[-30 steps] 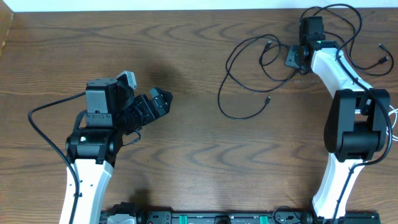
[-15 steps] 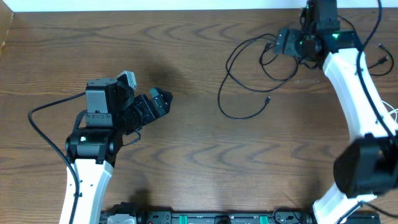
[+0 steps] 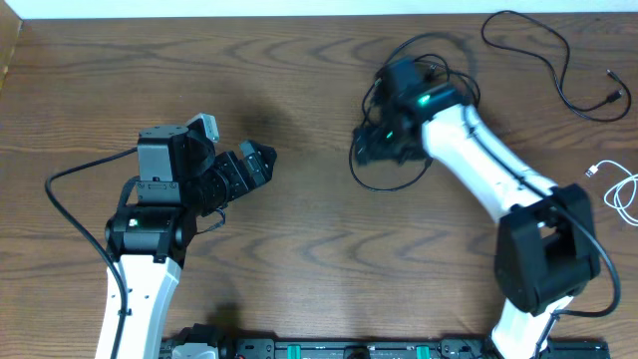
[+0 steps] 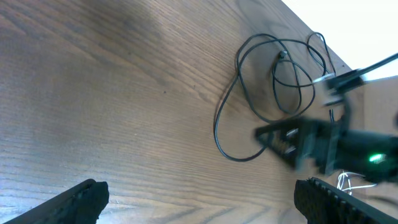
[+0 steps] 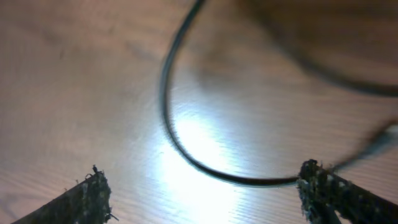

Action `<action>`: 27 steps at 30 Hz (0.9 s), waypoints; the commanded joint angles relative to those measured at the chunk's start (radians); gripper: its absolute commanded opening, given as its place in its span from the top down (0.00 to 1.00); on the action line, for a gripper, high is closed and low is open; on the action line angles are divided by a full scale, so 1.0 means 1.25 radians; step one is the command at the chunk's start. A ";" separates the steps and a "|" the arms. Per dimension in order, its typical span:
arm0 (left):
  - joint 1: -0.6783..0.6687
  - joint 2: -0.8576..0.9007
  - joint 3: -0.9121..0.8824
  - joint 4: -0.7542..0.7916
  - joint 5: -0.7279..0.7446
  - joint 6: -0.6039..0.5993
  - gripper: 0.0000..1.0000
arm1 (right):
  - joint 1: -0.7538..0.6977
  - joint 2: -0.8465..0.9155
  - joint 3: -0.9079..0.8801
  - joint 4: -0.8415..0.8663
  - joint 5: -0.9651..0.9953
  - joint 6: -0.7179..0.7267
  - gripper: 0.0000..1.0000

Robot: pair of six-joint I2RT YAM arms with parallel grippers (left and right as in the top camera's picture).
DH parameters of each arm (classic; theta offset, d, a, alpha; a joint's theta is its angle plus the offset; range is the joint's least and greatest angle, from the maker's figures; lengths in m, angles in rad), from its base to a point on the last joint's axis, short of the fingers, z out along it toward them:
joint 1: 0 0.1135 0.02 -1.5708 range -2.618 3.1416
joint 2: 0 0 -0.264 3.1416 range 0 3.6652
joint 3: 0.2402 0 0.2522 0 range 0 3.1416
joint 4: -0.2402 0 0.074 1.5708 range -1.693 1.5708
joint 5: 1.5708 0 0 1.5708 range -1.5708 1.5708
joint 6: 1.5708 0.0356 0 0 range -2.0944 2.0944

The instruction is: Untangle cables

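Observation:
A black cable lies in loose loops at the back middle of the table; it also shows in the left wrist view. My right gripper hangs open low over these loops, and in the right wrist view a curve of this cable runs on the wood between the open fingers, which grip nothing. A second black cable lies apart at the back right. The white cable lies at the right edge. My left gripper is open and empty at the left.
The right arm stretches diagonally across the right half of the table. A thick black robot cord loops beside the left arm. The table's back edge meets a white wall.
My right arm has swung from the back right corner to the left and forward, over the looped black cable. The second black cable now lies uncovered at the back right. The left arm has not moved.

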 commanded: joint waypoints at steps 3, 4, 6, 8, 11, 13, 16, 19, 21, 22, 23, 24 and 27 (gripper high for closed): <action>0.003 0.001 0.006 -0.002 -0.005 -0.001 0.00 | 0.073 0.001 -0.066 0.034 0.071 -0.029 0.11; 0.003 0.001 0.006 -0.002 -0.005 -0.001 0.00 | 0.083 0.001 -0.080 0.037 0.079 -0.030 0.11; 0.003 0.001 0.006 -0.002 -0.005 -0.001 0.00 | 0.094 0.002 -0.101 0.038 0.079 -0.030 0.11; 0.003 0.001 0.006 -0.002 -0.005 -0.001 0.00 | 0.100 0.002 -0.126 0.048 0.081 -0.054 0.13; 0.003 0.001 0.006 -0.002 -0.005 -0.001 0.00 | 0.099 0.002 -0.168 0.088 0.081 -0.092 0.17; 0.003 0.001 0.006 -0.002 -0.005 -0.001 0.00 | 0.099 0.002 -0.201 0.130 0.081 -0.118 0.20; 0.003 0.001 0.007 -0.002 -0.005 -0.001 0.00 | 0.099 0.002 -0.239 0.179 0.081 -0.150 0.22; 0.003 0.002 0.007 -0.002 -0.005 -0.001 0.00 | 0.099 0.002 -0.268 0.219 0.099 -0.168 0.27; 0.003 0.001 0.007 -0.002 -0.005 -0.001 0.00 | 0.099 0.002 -0.282 0.238 0.135 -0.171 0.39; 0.003 0.001 0.006 -0.002 -0.005 -0.001 0.00 | 0.099 0.002 -0.287 0.245 0.158 -0.172 0.46; 0.003 0.001 0.006 -0.002 -0.005 -0.001 0.00 | 0.098 0.002 -0.291 0.249 0.179 -0.172 0.51; 0.003 0.001 0.006 -0.002 -0.005 -0.001 0.00 | 0.097 0.002 -0.295 0.251 0.197 -0.179 0.56; 0.003 0.002 0.007 -0.002 -0.005 -0.001 0.00 | 0.097 0.002 -0.299 0.257 0.245 -0.215 0.74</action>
